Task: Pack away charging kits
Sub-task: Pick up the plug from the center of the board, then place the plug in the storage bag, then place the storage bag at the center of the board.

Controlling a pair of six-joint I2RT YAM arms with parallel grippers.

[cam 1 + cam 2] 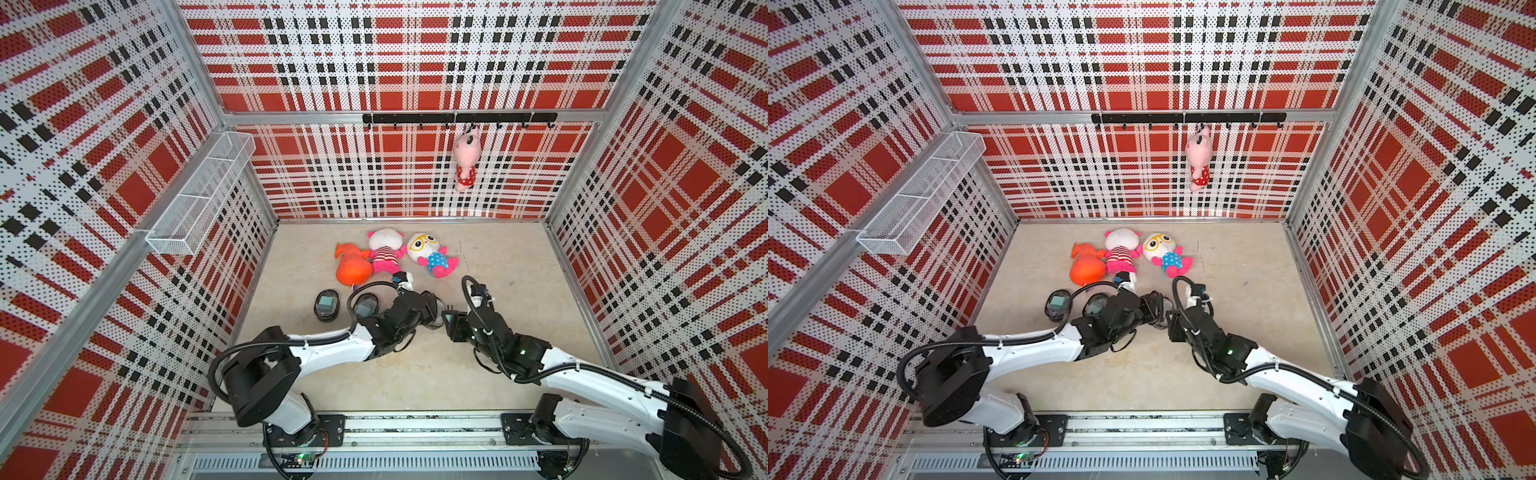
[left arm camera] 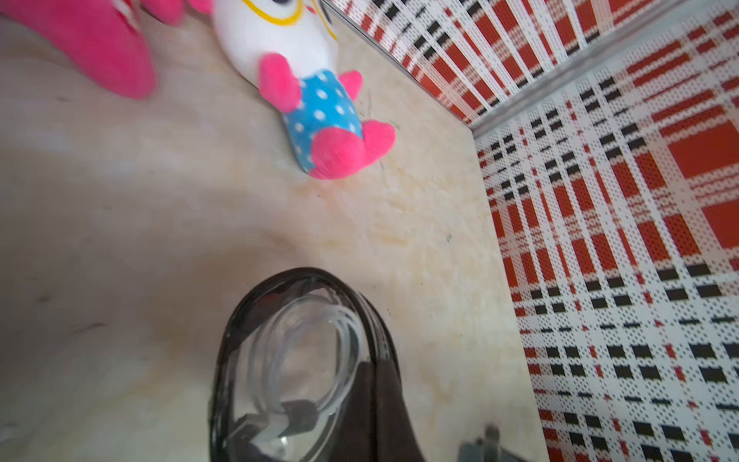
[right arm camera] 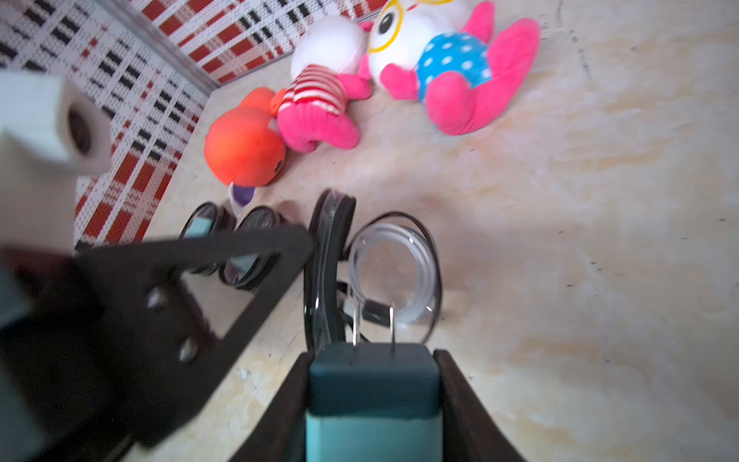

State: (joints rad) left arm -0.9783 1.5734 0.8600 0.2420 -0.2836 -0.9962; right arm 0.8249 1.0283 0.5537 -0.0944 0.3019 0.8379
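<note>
The right pincer grips a teal plug adapter, prongs pointing at the coiled white cable lying in an open black case, whose upright lid the closed left pincer pinches.

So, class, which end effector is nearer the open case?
Left. The left end effector is shut on the upright lid of the case, touching it. The right end effector holds an adapter, prongs pointing at the case, apparently not touching.
</note>
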